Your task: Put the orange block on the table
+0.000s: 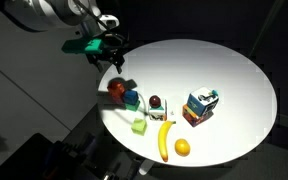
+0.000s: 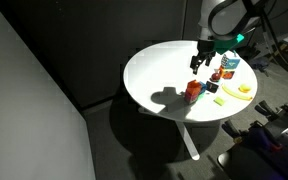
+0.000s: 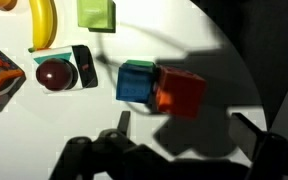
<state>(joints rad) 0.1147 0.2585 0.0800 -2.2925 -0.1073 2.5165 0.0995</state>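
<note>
While poised over the worktop [image 1: 234, 70], holds the hand [image 3: 184, 135] spread wide, empty, straight above the orange block [image 3: 179, 92]. Looks placed right beside the blue block [image 3: 136, 82] near the rim; likely lined up for a clean downward grasp.

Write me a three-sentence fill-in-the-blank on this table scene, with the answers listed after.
1. The orange block sits right against a block coloured ____.
2. The gripper hangs over both blocks with its jaws ____.
3. The banana lies on a round table coloured ____.
Missing words: blue; open; white.
</note>
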